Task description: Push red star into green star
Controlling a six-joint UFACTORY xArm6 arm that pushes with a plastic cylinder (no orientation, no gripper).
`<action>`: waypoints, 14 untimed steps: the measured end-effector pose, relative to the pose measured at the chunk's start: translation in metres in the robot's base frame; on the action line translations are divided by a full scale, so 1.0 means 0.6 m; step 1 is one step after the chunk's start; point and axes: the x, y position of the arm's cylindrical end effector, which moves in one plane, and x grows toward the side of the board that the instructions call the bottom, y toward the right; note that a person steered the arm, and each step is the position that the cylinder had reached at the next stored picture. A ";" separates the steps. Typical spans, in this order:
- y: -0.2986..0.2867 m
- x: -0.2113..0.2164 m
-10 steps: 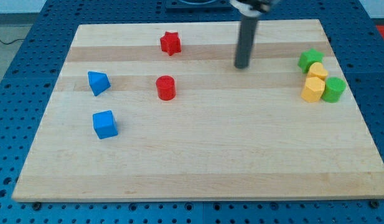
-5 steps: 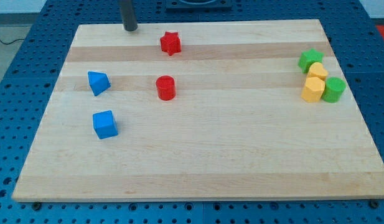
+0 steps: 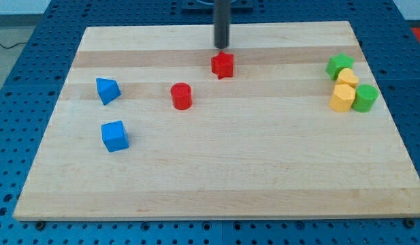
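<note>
The red star sits in the upper middle of the frame on the pale wooden worktop. It is squat and evenly pointed, with no clear long axis; one point faces the view's top. My tip, the end of a straight dark rod, stands just above it in the view, close to its top point. There is no hand on this rod, so nothing opens or closes.

The green star lies far off at the upper right, touching a yellow block. Below them are a second yellow block and a round green block. A red cylinder stands left of centre. All look like smooth matte solids.
</note>
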 end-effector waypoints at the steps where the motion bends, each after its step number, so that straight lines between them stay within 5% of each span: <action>1: -0.088 0.016; 3: -0.074 0.126; 5: 0.205 0.199; 8: -0.061 0.178; 9: -0.054 0.115; 10: 0.064 0.104; 11: 0.238 0.151; 12: 0.303 0.159; 14: 0.255 0.169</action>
